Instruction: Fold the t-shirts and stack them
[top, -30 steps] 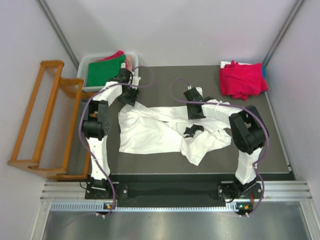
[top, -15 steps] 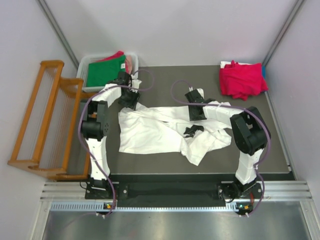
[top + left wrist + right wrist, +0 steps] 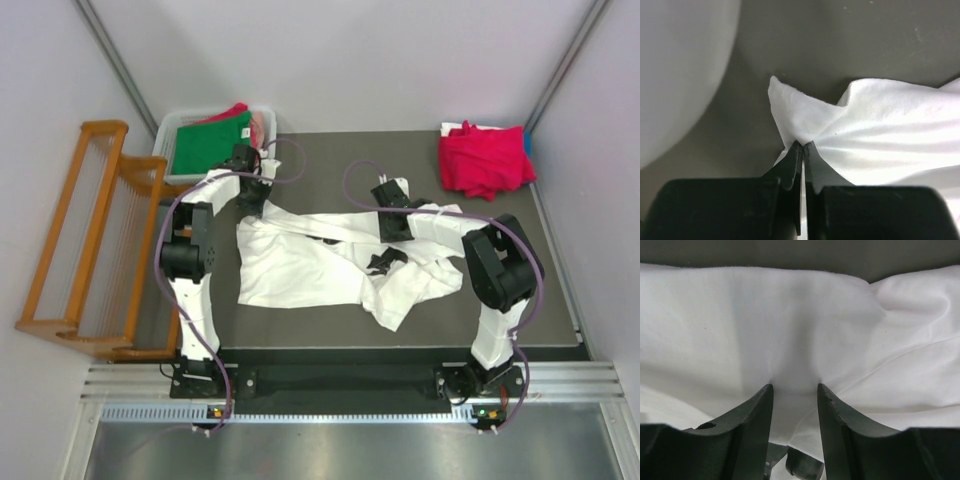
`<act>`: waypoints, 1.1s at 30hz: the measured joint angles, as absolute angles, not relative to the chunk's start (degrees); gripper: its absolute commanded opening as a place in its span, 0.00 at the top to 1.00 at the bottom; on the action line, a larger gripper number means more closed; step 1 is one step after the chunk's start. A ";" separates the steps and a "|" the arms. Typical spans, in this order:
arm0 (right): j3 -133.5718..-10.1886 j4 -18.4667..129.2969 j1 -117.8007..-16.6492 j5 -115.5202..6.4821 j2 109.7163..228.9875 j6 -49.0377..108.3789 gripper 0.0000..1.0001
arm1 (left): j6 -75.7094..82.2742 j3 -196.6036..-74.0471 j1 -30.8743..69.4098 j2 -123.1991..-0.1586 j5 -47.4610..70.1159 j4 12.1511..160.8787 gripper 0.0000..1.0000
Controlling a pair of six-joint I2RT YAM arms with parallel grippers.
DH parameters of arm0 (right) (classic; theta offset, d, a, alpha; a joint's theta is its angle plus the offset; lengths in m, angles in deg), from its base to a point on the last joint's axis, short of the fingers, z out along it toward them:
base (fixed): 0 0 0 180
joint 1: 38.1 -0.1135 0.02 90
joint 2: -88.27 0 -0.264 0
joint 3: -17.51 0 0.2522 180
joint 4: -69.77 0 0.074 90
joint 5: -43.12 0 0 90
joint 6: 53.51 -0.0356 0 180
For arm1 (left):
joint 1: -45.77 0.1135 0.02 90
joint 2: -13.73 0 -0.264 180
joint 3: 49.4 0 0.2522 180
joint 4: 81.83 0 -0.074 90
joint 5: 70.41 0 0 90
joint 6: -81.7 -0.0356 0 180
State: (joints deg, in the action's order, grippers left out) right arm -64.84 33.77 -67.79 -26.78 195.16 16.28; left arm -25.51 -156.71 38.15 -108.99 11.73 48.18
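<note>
White t-shirt (image 3: 300, 265) lies crumpled across the dark tabletop (image 3: 330, 160), with both end effectors down at its far edge.
Nearest the arm bases, the shirt's bunched lower folds trail toward the right arm. Farther back on the left, the left end effector (image 3: 803, 145) is clenched on a raised corner of the white cloth, its fingers pressed together with the fabric pinched at their tips. On the right, the right end effector (image 3: 795, 386) presses into the same shirt with its fingers apart and cloth bulging between them; whether it clamps that fold cannot be told. At the far left, a bright green t-shirt (image 3: 212, 143) lies in a white basket (image 3: 170, 125), beside an orange rack (image 3: 103, 128). At the far right corner sits a heap of crimson t-shirts (image 3: 485, 160).
</note>
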 measured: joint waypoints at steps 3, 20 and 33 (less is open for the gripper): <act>-64.80 33.81 -67.77 -26.80 195.16 16.30 0.60 | -25.42 -155.27 38.13 -108.00 11.69 49.17 1.00; -63.03 34.60 -67.66 -27.26 193.98 16.32 0.60 | -23.94 -147.60 37.80 -96.62 12.15 45.98 1.00; -62.22 34.56 -67.66 -27.44 191.47 16.37 0.60 | -21.47 -151.25 37.52 -94.48 12.96 45.52 1.00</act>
